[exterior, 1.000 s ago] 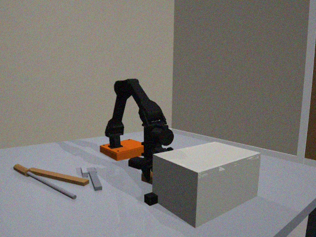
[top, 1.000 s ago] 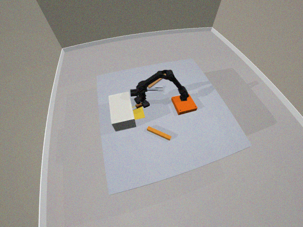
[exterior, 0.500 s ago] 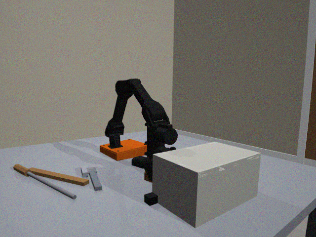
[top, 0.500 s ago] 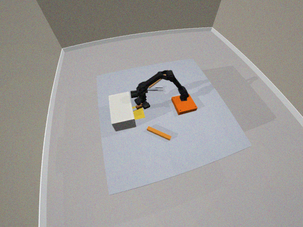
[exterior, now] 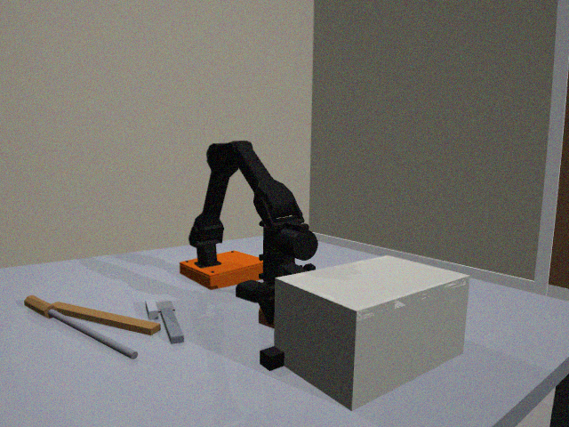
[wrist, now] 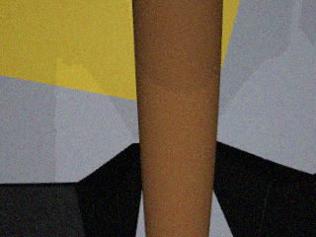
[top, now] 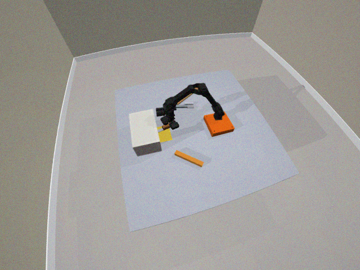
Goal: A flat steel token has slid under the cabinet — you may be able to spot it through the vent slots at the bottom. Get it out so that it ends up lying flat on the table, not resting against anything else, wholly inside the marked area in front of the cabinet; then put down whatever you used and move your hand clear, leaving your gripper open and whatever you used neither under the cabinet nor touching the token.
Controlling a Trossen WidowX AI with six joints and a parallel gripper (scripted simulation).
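Note:
The white cabinet (top: pixel 143 127) (exterior: pixel 372 331) stands on the table. The yellow marked area (top: pixel 166 136) (wrist: pixel 64 39) lies in front of it, partly covered by the tool and arm. My gripper (top: pixel 169 125) (wrist: pixel 173 150) is shut on the brown handle (top: pixel 165 126) (wrist: pixel 178 114) of a thin-rod tool, low beside the marked area. A short piece of its thin rod shows between the handle and the cabinet's front edge; where its tip is, is hidden. In the exterior view the cabinet hides part of the gripper and the tool. The steel token and the vent slots are not visible.
An orange bar (top: pixel 189 158) lies to one side of the marked area. On the other side lie a grey rod (exterior: pixel 92 332) with a wooden handle, a wooden bar (exterior: pixel 105 318) and a grey T-shaped piece (exterior: pixel 171 324). A black cube (exterior: pixel 271 358) sits beside the cabinet.

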